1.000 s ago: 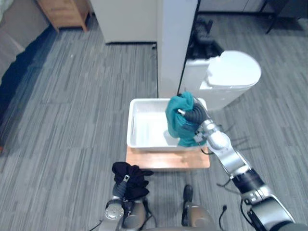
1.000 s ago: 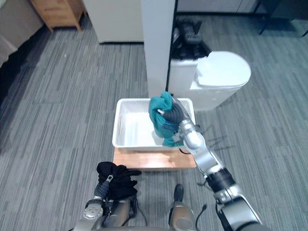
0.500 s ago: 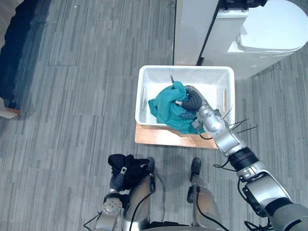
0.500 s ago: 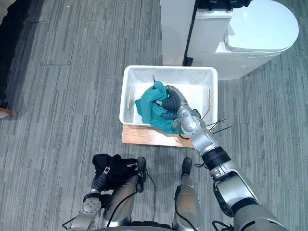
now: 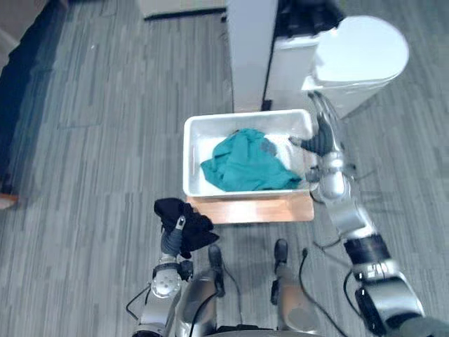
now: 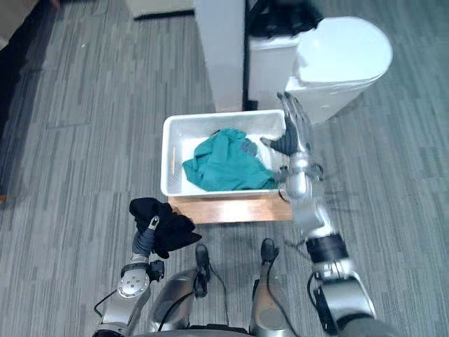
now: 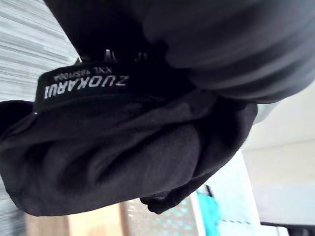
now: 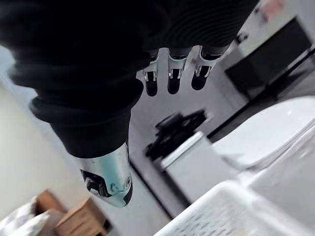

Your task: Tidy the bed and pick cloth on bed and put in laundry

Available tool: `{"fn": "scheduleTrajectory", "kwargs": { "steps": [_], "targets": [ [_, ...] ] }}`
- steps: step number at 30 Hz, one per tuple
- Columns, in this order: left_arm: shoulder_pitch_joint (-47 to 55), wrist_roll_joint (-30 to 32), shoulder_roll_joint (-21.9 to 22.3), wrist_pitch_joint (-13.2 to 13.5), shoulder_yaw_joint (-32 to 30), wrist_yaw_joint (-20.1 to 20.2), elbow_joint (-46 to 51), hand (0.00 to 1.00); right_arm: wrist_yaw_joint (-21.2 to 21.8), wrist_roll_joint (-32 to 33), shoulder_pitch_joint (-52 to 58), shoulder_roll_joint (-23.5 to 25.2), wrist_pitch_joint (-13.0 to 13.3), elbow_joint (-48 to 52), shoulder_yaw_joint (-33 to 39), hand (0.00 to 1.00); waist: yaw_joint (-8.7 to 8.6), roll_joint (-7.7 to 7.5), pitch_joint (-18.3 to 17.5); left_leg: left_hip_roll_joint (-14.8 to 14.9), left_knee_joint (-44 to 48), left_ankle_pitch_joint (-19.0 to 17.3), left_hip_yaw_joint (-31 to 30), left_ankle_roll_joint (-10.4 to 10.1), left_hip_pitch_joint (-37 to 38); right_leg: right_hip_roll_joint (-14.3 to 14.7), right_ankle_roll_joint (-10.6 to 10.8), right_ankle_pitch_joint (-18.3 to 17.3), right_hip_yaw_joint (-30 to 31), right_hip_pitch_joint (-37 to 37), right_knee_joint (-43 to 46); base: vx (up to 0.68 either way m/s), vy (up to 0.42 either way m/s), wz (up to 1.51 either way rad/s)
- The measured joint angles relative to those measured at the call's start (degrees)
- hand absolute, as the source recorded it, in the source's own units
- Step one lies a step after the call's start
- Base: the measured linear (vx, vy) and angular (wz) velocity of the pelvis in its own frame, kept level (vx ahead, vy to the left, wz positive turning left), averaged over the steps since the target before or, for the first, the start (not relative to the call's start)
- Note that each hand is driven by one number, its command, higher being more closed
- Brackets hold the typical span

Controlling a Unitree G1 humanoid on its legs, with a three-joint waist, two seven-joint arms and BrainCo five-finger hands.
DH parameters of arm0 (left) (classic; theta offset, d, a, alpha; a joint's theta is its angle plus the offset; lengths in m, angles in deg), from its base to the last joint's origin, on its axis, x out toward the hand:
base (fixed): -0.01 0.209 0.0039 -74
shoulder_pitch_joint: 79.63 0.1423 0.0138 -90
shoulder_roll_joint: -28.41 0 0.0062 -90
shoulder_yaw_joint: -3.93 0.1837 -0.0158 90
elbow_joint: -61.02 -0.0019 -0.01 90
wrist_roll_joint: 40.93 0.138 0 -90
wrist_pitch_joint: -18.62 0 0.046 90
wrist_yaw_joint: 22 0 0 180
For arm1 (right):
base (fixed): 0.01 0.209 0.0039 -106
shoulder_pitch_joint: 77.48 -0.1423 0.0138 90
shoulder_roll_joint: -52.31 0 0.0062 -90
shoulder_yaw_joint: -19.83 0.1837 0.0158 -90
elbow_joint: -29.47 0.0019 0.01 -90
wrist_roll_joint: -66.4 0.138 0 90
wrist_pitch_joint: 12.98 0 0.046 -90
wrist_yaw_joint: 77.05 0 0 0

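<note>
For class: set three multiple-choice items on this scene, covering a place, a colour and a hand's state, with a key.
1. Where does the crumpled teal cloth lie?
A on a chair
B in the white plastic basket
C on a table

2. What colour is the bundled cloth in the left hand?
A black
B red
C yellow

3. How is the right hand?
A shut on teal cloth
B open, holding nothing
C an empty fist

Key: 1 B, the cloth sits within the basket's walls; 2 A, the bundle is black; 3 B, its fingers are straight, raised by the basket's rim.
</note>
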Motion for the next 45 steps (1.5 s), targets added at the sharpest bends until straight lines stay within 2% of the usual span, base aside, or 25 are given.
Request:
{"fn": "scheduleTrajectory", "kwargs": {
  "steps": [2,5,7,9,11,15,17,19,22,25,31,32,34,37,45],
  "targets": [
    [-0.6,-1.3,0.2,-0.1,-1.9,-0.5,4.1,1.0,-1.5,-1.1,6.8,2.0,-0.4,1.3,4.6,0.0,-1.08,-0.65,-3.2,0.2,-1.3,-0.2,1.3,-0.1,2.1,0.2,0.0,0.0,0.4,1.0,-0.5,0.06,0.014,-0.24],
    [-2.6,-3.1,0.3,-0.1,-5.0,-1.3,8.6,1.0,-2.6,-1.0,11.7,4.2,-1.4,1.3,8.1,0.0,-1.54,-0.86,-4.9,0.5,-2.0,-0.2,2.4,-0.1,3.1,0.3,0.0,0.0,1.0,1.1,-0.5,0.01,-0.002,-0.18],
    [-6.2,-3.3,-0.1,-0.1,-8.2,-3.6,11.2,1.0,-2.8,-0.7,14.7,5.8,-2.2,1.1,9.6,0.0,-2.63,-0.7,-5.3,0.5,-2.1,-0.2,2.9,-0.2,3.4,0.3,0.0,0.0,1.5,1.1,-0.5,-0.05,-0.013,-0.14],
    [-11.6,-3.3,-1.3,-0.1,-11.7,-6.3,11.2,1.0,-2.9,-0.3,17.0,6.8,-2.4,0.4,9.8,0.0,-3.96,-0.34,-5.5,0.5,-2.4,-0.2,4.0,-0.2,3.6,0.3,0.2,0.2,2.3,0.5,-0.5,-0.09,-0.027,-0.2],
    [-15.8,-3.2,-3.3,-0.1,-12.9,-8.5,9.8,1.0,-3.1,-0.3,18.3,7.1,-2.5,-0.8,9.8,0.0,-4.26,-0.03,-5.7,0.5,-2.7,-0.1,5.4,-0.4,3.3,0.4,0.5,0.4,3.6,-0.7,-0.4,-0.09,-0.037,-0.31],
    [-25.8,-3.1,-8.7,-0.3,-13.3,-12.0,1.7,1.0,-3.3,0.0,19.0,7.0,-2.6,-4.2,8.2,0.0,-6.15,0.34,-5.5,0.4,-2.7,0.1,7.6,-1.2,1.0,0.5,0.4,1.6,6.1,-4.4,-0.4,-0.08,-0.041,-0.34],
    [-31.8,-3.1,-10.8,-1.4,-12.5,-13.6,-4.3,1.0,-3.4,0.7,18.9,7.0,-3.0,-4.7,5.8,0.0,-7.54,0.18,-3.7,0.5,-1.6,0.3,8.6,-0.8,-0.1,0.4,0.5,2.7,7.5,-5.6,-0.8,-0.06,-0.029,-0.32],
    [-33.5,-2.5,-11.4,-1.9,-10.7,-14.2,-5.5,1.0,-3.5,1.3,18.7,7.0,-3.1,-4.7,4.4,0.0,-8.56,-0.34,-2.3,0.8,-0.7,0.1,9.5,-0.7,-1.1,0.4,0.6,3.2,8.5,-6.7,-1.0,-0.06,-0.022,-0.28],
    [-35.8,-0.5,-11.4,-2.1,-7.3,-14.1,-9.3,1.0,-4.0,2.0,16.8,7.1,-3.1,-4.7,3.2,0.0,-9.13,-1.12,1.6,0.9,1.0,-0.4,11.3,-0.3,-3.1,0.4,1.1,4.1,10.4,-9.1,-1.1,-0.07,-0.03,-0.28],
    [-35.9,-0.4,-9.4,-3.8,-5.4,-13.6,-14.3,1.0,-5.2,2.0,14.1,7.5,-3.2,-4.7,2.3,0.0,-10.11,-1.23,5.5,1.3,3.6,-1.9,12.2,0.0,-4.2,0.5,1.6,4.7,11.6,-9.6,-1.1,-0.07,-0.015,-0.2],
    [-33.2,2.5,-5.2,-5.0,-1.5,-12.4,-16.2,1.0,-7.2,1.9,12.3,8.2,-4.5,-8.7,2.1,0.0,-9.77,-0.84,6.9,2.7,8.6,-5.5,13.4,0.4,-7.3,1.0,2.7,5.5,13.4,-11.3,-1.1,-0.04,0.004,-0.14],
    [-32.7,3.2,-4.5,-5.0,-1.3,-11.9,-16.2,0.0,-7.3,1.9,12.2,8.2,-4.7,-9.2,2.0,0.0,-9.64,-0.8,7.0,2.8,9.1,-6.0,13.5,0.5,-7.4,1.3,2.7,5.5,13.7,-11.3,-1.1,-0.04,-0.008,-0.09],
    [-31.7,3.7,-3.2,-5.0,0.4,-11.5,-16.7,0.0,-7.6,1.9,12.0,8.0,-5.0,-10.4,1.5,0.0,-8.9,-0.06,7.4,2.8,9.4,-6.7,13.5,0.4,-7.5,1.3,3.3,6.3,14.1,-11.4,-1.1,-0.05,-0.005,-0.04],
    [-29.9,4.8,-1.5,-5.0,1.8,-11.0,-17.0,0.0,-7.6,1.9,11.7,8.2,-5.3,-12.0,-0.5,0.0,-8.39,0.1,7.5,2.7,9.3,-6.8,13.3,0.5,-7.5,1.2,3.2,6.3,14.1,-11.3,-1.1,-0.04,-0.006,0.02],
    [-29.7,6.1,0.4,-5.3,2.2,-10.7,-17.5,0.0,-7.3,1.9,10.2,8.2,-5.4,-13.0,-1.5,0.0,-8.13,0.31,7.6,2.8,9.1,-6.7,12.4,0.6,-6.6,1.3,3.5,7.4,13.7,-10.1,-1.1,-0.04,-0.016,0.05]
  ]
}}
